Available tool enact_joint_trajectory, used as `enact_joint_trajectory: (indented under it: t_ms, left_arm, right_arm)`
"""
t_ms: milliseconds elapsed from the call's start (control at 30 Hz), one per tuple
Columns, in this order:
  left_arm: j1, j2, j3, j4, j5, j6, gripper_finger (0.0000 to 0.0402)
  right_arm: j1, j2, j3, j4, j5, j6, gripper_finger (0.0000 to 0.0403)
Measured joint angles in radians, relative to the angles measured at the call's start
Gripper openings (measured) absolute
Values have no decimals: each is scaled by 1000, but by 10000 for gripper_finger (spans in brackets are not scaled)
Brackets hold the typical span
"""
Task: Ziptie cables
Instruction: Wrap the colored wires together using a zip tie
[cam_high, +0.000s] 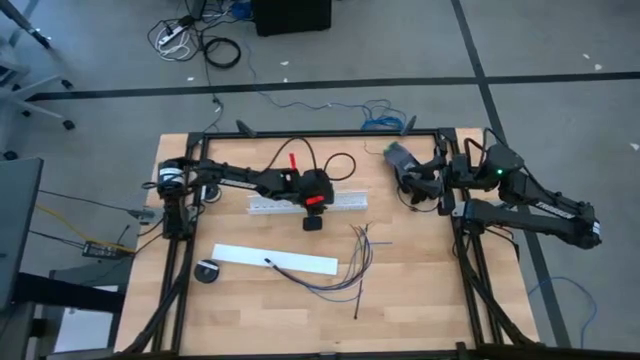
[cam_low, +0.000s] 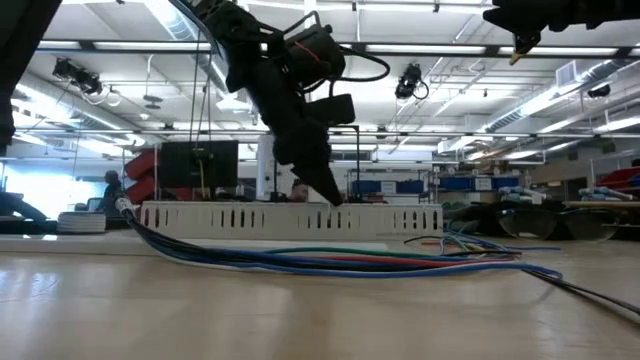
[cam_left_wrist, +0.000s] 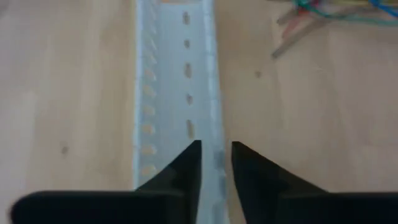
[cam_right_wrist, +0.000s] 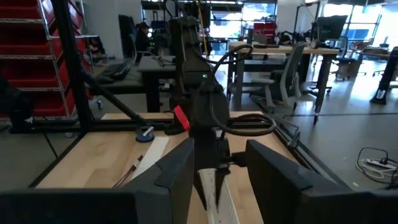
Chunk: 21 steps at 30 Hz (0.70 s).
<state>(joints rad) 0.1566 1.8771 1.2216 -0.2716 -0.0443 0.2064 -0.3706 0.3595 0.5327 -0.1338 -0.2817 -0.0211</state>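
White slotted plastic channel, long, lying across the back half of the wooden table; its trough shows nothing inside in the left wrist view. Second white piece, a flat strip, nearer the front, with one end of the cables resting on it.

Cables: thin wires in blue, grey and purple, fanned loose on the wood right of centre, between the flat strip and the right-hand frame. In the low view they run as a bundle along the tabletop in front of the channel.

Ziptie: a thin dark straight strip lying on the table at the front of the cable fan, touched by neither gripper.

Left gripper: down at the channel's front edge, fingers slightly parted over the channel with nothing between them.

Right gripper: waiting near the table's back right corner, raised, jaws apart and empty.

Round black object at the front left, too small to identify. Cable colours mostly merge from above.
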Motion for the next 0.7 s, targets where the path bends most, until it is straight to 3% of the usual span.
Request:
enact_joint_trajectory:
  t_ms: [200, 400, 533, 700]
  left_arm:
    - [-3, 2, 71, -54, -43, -23, 153]
    - [-41, 0, 224, -222, -42, 50, 156]
    - [-95, -17, 248, -342, -44, 100, 156]
    - [-191, -53, 245, -442, -92, -3, 156]
  right_arm:
    - [2, 2, 0, -68, -9, 3, 157]
    - [22, 11, 0, -182, -12, 38, 155]
    - [50, 10, 0, -225, 2, 56, 155]
    - [90, 12, 0, -260, 36, 70, 154]
